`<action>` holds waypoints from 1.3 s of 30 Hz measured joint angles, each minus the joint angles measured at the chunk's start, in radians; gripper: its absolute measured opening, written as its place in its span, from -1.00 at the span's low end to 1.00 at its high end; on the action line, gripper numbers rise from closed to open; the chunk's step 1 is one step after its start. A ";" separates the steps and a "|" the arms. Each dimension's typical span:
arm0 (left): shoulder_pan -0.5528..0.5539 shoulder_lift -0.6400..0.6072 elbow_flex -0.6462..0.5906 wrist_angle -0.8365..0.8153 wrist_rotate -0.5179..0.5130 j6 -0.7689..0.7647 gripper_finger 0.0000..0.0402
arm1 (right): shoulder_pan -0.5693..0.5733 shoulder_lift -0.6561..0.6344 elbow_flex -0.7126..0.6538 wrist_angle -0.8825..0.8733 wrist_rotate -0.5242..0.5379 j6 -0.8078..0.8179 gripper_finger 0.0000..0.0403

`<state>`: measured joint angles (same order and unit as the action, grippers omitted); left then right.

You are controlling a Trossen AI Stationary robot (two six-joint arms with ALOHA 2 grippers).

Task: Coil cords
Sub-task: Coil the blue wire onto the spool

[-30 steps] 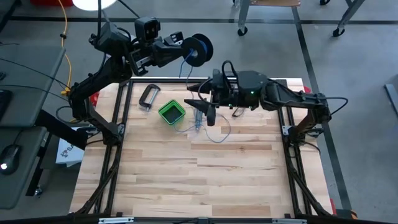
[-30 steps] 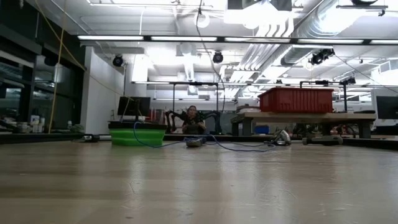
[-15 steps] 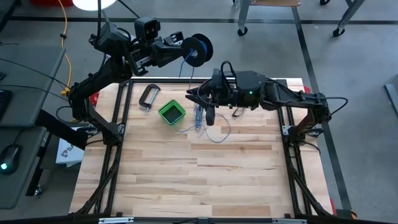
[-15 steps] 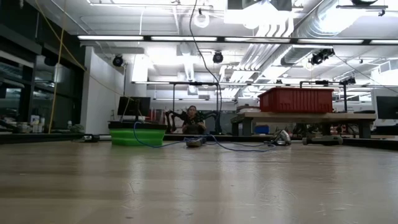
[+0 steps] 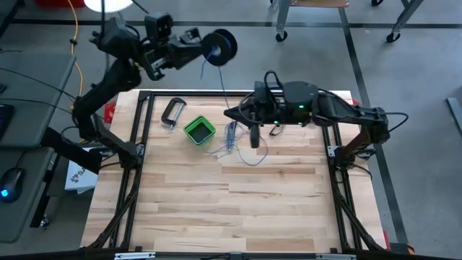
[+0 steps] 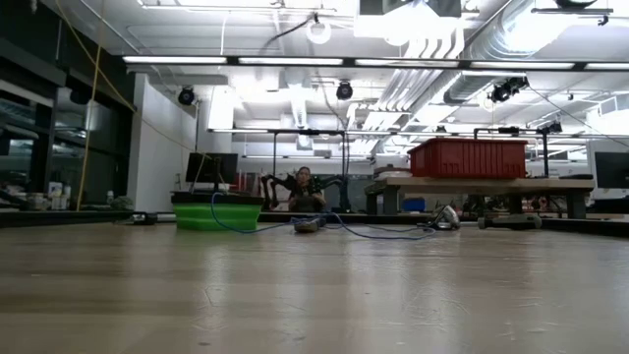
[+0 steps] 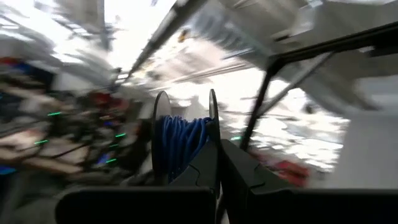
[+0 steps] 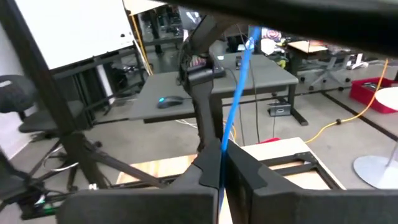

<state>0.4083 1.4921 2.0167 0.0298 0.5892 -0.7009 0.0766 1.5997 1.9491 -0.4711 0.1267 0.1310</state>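
High view: left claw (image 5: 204,52), pinching the spool (image 5: 220,47), hangs beyond the table (image 5: 216,217) at 11 o'clock; right claw (image 5: 232,113) pinches the wire (image 5: 221,90); loose loops remain at table centre. Left wrist view: spool partly wound. Right wrist view: wire runs taut between closed fingers.

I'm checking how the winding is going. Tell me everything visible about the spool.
The spool is small, round and dark, with two thin flanges and blue wire wound between them. The left pincer is shut on it, holding it in the air beyond the table's far edge. A strand runs from it down to the right pincer.
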 joint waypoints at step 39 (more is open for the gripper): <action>-0.200 0.334 0.001 0.518 0.383 -0.846 -1.00 | -0.064 -0.139 0.000 0.009 -0.257 -0.060 -1.00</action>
<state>0.2079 1.8257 2.0174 0.5477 0.9722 -1.5473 0.0127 1.4609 1.9494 -0.4620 -0.1300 0.0706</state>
